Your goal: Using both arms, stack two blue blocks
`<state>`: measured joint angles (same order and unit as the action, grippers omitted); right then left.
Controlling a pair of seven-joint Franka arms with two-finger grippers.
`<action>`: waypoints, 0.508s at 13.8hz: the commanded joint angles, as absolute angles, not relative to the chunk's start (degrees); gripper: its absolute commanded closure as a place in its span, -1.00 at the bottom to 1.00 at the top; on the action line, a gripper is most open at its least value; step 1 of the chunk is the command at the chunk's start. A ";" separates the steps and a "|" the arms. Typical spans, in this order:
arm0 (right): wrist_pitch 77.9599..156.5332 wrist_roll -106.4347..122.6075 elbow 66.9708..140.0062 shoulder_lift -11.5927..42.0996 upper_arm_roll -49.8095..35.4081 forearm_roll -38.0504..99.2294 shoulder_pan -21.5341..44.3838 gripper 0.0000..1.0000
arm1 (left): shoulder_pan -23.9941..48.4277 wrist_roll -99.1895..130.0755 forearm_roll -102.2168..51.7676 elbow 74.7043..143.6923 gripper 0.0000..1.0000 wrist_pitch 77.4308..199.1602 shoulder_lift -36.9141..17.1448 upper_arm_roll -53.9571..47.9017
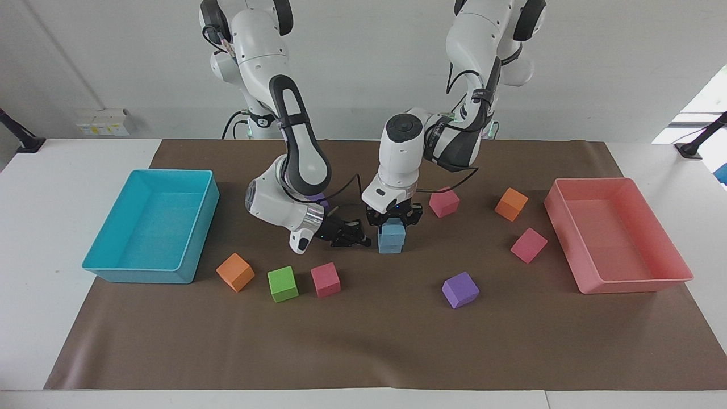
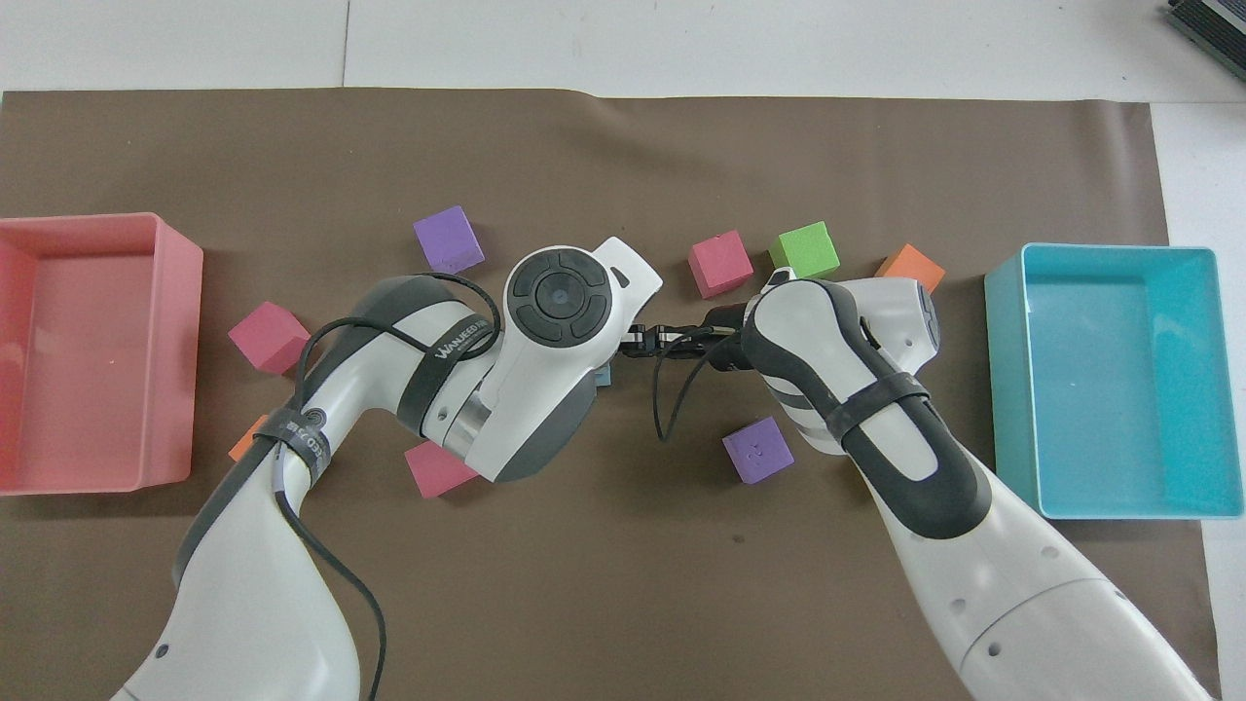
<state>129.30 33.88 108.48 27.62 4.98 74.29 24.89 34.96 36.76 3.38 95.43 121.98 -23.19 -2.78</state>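
right claw (image 1: 361,237) pinched tight on nothing — low over the brown surface (image 1: 363,341), just beside the lower light-blue foam cube (image 1: 389,245) | left claw (image 1: 393,219) clamped on the upper light-blue foam cube (image 1: 393,230) — set on the lower one, mid-surface

Brown mat (image 1: 363,341) on a white table (image 1: 34,227). Turquoise tray (image 1: 108,267), salmon-pink tray (image 1: 630,281). Two sky-blue blocks (image 1: 391,237), two orange cubes (image 1: 235,272), three pink cubes (image 1: 325,279), a green cube (image 1: 282,283), two purple cubes (image 1: 460,289). White arms (image 1: 267,62) with grey-black joints, black grippers (image 1: 349,236)
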 commanded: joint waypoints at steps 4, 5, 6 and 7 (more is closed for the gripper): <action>130.87 35.51 109.42 27.16 4.66 76.46 24.96 1.00 | 35.86 39.99 4.83 96.58 0.71 121.02 -22.15 -2.37; 130.87 35.51 109.42 27.16 4.66 76.46 24.96 1.00 | 35.86 39.99 4.83 97.03 0.67 121.03 -21.80 -2.37; 130.87 35.51 109.42 27.16 4.66 76.46 24.96 1.00 | 35.86 39.99 4.83 97.21 0.62 121.03 -21.80 -2.37; 130.87 35.51 109.42 27.25 4.66 76.46 24.96 1.00 | 35.86 39.99 4.83 97.29 0.57 121.37 -21.71 -2.46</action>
<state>129.30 33.88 108.49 27.62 4.98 74.29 24.90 34.97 38.48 3.38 95.74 121.72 -23.19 -3.00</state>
